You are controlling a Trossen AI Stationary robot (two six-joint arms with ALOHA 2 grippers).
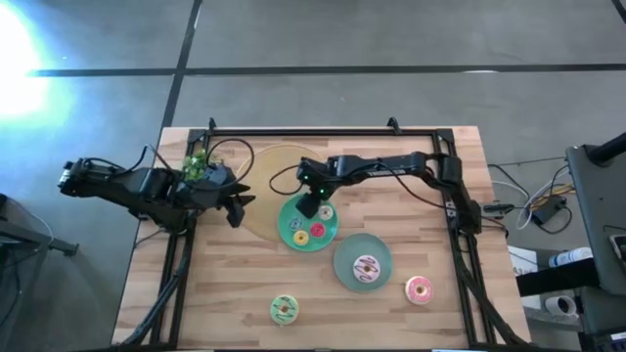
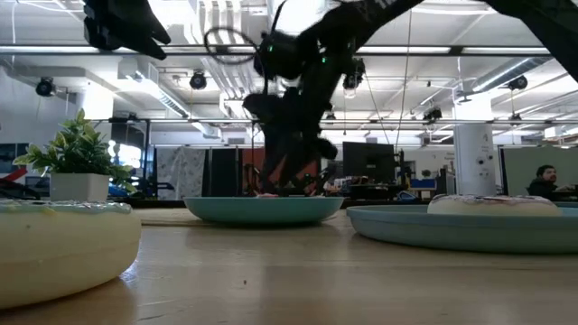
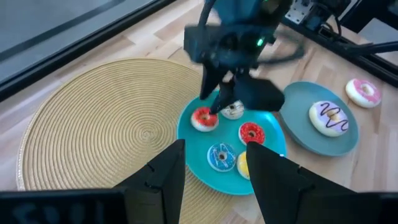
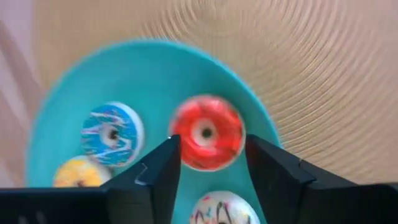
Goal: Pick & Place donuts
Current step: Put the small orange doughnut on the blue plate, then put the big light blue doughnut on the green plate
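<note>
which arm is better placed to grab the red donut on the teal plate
Right. Its end effector hangs open directly over the red donut on the teal plate, while the left end effector waits off beside the woven mat.

Overhead, table-level and both wrist cameras all share the teal plate (image 1: 293, 238) of small donuts (image 3: 204, 119)

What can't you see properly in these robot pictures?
- Small white donut on the teal plate: left wrist view, partly hidden by the right gripper.
- Small yellow donut: right wrist view, cut off by the gripper's dark finger.
- Small donuts on that plate: low view, the plate's rim hides them.
- Left gripper: low view, cut off by the top edge.
</note>
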